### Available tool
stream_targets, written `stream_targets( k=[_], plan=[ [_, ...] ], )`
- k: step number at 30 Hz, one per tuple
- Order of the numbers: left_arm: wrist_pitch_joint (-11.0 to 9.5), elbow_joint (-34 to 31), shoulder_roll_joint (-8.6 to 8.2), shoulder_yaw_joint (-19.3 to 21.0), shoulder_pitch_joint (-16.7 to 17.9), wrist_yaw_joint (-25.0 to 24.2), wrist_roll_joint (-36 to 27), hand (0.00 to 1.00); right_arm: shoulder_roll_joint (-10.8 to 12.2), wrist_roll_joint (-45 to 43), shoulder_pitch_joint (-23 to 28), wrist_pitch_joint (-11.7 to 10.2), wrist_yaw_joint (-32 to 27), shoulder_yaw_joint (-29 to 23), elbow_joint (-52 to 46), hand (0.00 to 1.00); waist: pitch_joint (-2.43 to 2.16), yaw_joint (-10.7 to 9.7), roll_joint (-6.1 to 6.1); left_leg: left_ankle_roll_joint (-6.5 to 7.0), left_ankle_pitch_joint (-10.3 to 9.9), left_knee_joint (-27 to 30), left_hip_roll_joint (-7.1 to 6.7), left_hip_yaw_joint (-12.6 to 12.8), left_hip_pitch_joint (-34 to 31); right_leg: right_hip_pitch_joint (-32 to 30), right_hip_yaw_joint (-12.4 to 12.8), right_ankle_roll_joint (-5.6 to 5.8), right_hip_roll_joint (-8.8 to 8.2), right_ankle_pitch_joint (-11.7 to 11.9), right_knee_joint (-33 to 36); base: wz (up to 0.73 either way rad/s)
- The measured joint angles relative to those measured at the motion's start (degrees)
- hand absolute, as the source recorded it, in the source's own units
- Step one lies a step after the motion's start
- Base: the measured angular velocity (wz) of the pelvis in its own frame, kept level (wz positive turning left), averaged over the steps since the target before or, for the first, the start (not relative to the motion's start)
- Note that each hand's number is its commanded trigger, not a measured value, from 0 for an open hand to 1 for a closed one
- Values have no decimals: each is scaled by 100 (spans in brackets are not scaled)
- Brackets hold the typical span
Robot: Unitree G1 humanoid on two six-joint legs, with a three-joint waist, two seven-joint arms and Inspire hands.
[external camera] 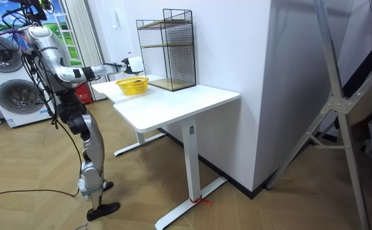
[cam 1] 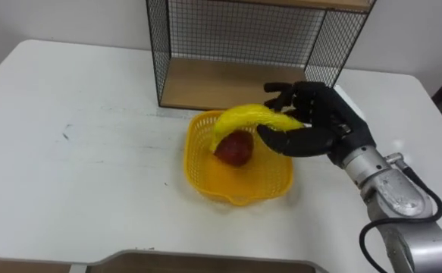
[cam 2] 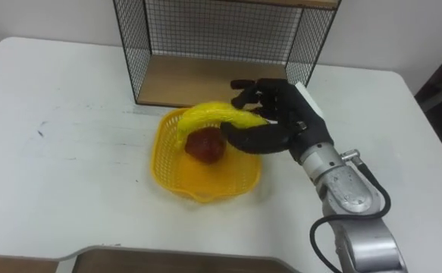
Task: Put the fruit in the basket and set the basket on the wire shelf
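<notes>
Right hand (cam 1: 321,114) at basket (cam 1: 199,180) right rim, curled round banana (cam 1: 249,117) end; banana long axis runs left across basket, above red fruit (cam 1: 234,149).

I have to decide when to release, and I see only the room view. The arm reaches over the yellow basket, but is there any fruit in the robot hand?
Observer: Yes. The right robot hand holds a banana by one end, between thumb and fingers.
Operator: Is it inside the basket already?
Observer: Not yet. It hangs over the yellow basket, with its free end the lowest part.
Operator: Is anything else in the basket?
Observer: Yes, a red apple lies in it, right under the banana. I cannot tell whether the two touch.
</notes>
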Motion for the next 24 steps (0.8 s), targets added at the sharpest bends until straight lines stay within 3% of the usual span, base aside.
stream_targets(
  k=[8,24],
  plan=[
    [0,-13,-1,0,-22,-1,1,0,0,-15,0,1,-28,1,-7,0,11,107,12,0,0,-1,4,13,-20,-34,3,0,4,0,3,0],
    [-3,-138,24,-4,79,19,-120,0,16,-204,15,117,-72,171,-18,0,19,78,25,0,-1,41,1,10,-104,-93,-22,-1,-3,0,8,0]
  ],
)
